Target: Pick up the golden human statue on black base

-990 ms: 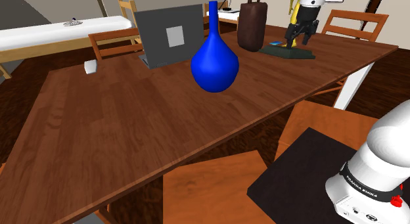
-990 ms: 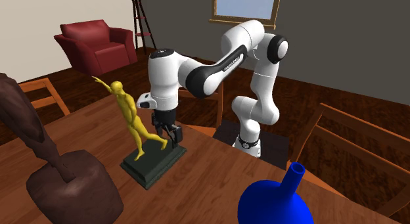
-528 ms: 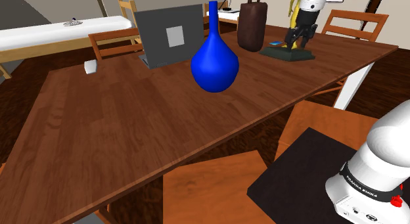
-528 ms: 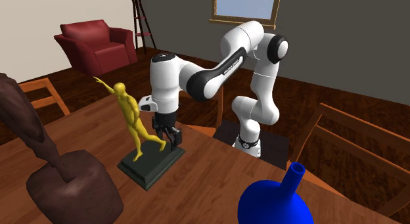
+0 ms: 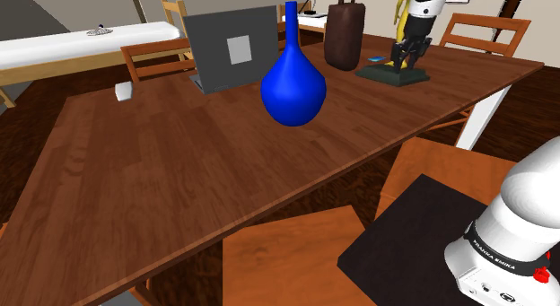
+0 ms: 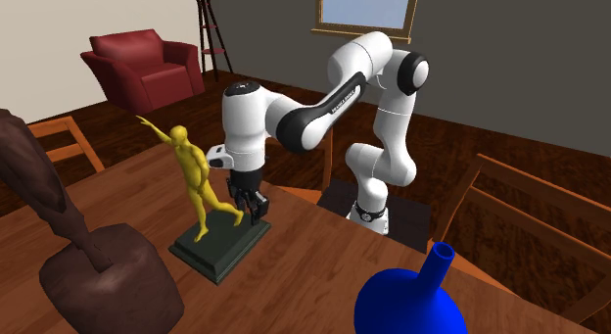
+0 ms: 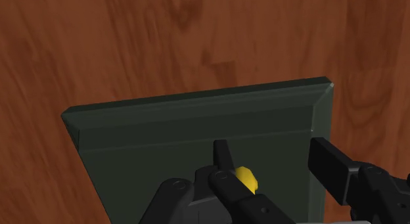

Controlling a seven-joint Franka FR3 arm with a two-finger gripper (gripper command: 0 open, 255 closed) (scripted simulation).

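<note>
The golden statue is seen upright on its dark base, which lies on the wooden table close to the table's edge. In the shoulder view the base is found at the far end of the table, toward that view's upper right, with a tall brown sculpture just beside it.

The black gripper is pointed straight down just beside the figure, on the second exterior view's right of it. It is set at the height of the figure's legs and above the end of the base, next to the trailing foot.

In the wrist view the fingers are seen standing well apart, so the gripper is unclenched. A small yellow part of the statue is caught between them. It lies right against one finger, while the other finger is kept clear of it by a wide gap, so nothing is clasped. The base is spread below the fingertips, with the wood of the table beyond its edge.

A blue vase is placed near the middle of the table, well apart from the statue, and a grey laptop is set behind it. A red armchair is seen on the floor beyond the table.
</note>
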